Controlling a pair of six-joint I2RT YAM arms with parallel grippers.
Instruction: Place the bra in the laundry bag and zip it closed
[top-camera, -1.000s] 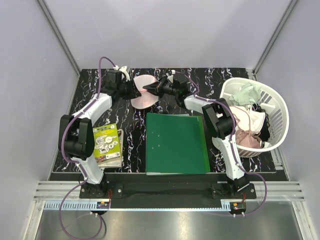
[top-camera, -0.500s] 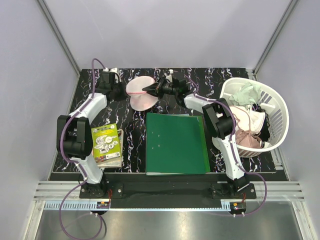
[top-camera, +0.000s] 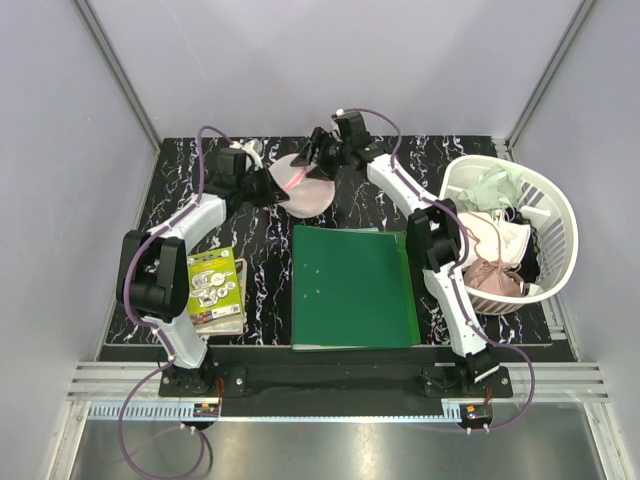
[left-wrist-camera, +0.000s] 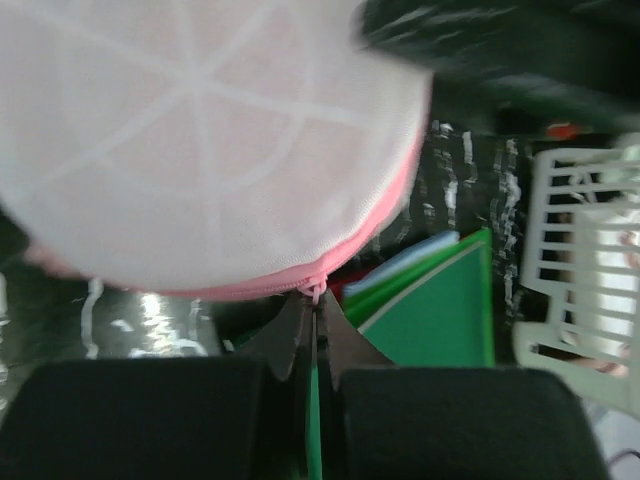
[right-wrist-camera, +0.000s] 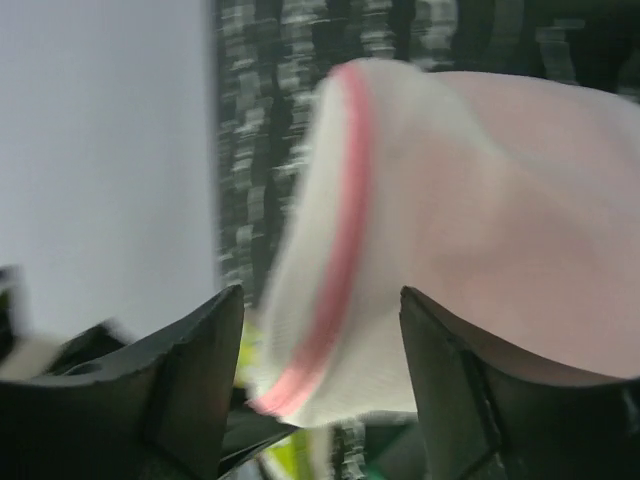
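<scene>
Near the surface's far edge the laundry bag (top-camera: 308, 190) lies between both hands: the left hand (left-wrist-camera: 312, 318) is pinched shut on its zip pull (left-wrist-camera: 316, 291) at the left rim, while the right hand (right-wrist-camera: 320, 295) gapes wide astride the opposite rim, gripping nothing.

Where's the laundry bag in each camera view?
Top external: laundry bag at the far middle of the black marbled table.
Left wrist: laundry bag fills the upper left.
Right wrist: laundry bag fills the right side.
Shared landmark: the table's marbling.
</scene>
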